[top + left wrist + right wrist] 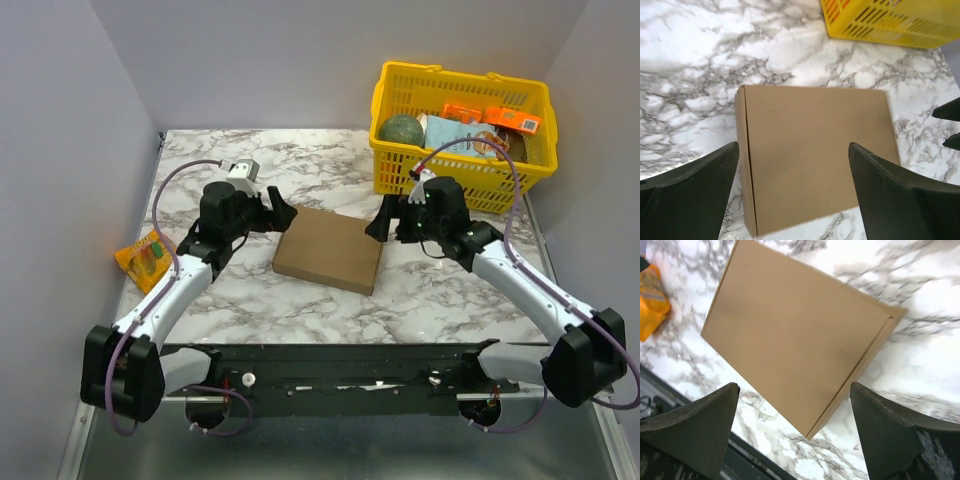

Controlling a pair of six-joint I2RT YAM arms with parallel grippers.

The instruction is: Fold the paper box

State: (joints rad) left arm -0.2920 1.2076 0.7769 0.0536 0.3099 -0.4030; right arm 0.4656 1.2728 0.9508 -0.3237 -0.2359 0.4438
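The paper box (328, 249) is a closed, shallow brown cardboard box lying flat on the marble table, midway between my arms. It also shows in the left wrist view (815, 150) and in the right wrist view (795, 335). My left gripper (280, 210) is open and empty, hovering just left of the box's far left corner; in its wrist view (794, 147) the box lies below the spread fingers. My right gripper (380, 222) is open and empty, just right of the box's far right corner, and shows in its wrist view (795, 387).
A yellow plastic basket (462, 170) with groceries stands at the back right, close behind my right arm. A small orange snack packet (143, 256) lies at the table's left edge. A black rail (340, 365) runs along the near edge.
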